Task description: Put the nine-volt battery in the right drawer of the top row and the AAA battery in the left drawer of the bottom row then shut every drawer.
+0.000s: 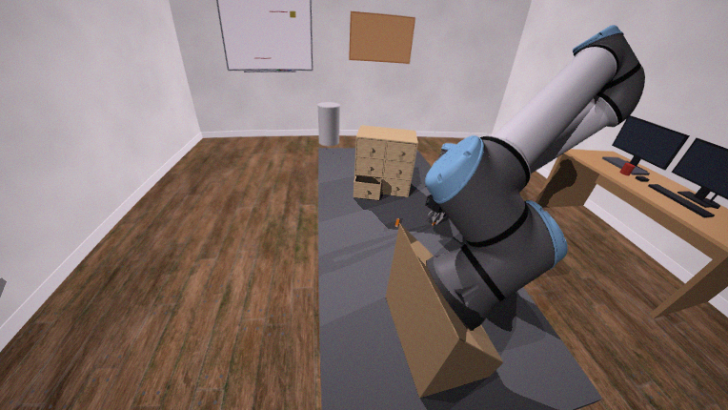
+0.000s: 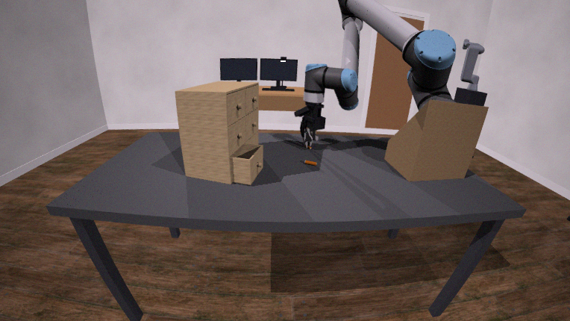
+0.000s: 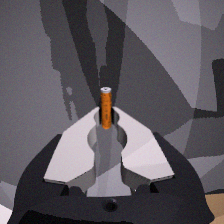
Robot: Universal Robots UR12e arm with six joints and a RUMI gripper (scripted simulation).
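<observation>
The chest (image 1: 386, 133) (image 2: 203, 131) stands upright. Its bottom-left drawer (image 1: 367, 191) (image 2: 242, 170) is pulled out; the other drawers look shut. My gripper (image 1: 434, 222) (image 2: 309, 146) (image 3: 106, 108) is low over the table, in front of the chest, pointing down. It is shut on a slim orange battery with a silver end, which looks like the AAA battery (image 3: 106, 106); it stands out past the fingertips in the wrist view. I cannot tell whether it touches the table. The nine-volt battery is not seen. The inside of the open drawer is mostly hidden.
Another orange cylindrical battery (image 1: 397, 222) (image 2: 310, 163) lies on the grey table (image 1: 346, 285) (image 2: 151, 199), near my gripper. A large tan wedge-shaped block (image 1: 422, 310) (image 2: 446, 143) stands beside the arm's base. The arm hides part of the table in the top view.
</observation>
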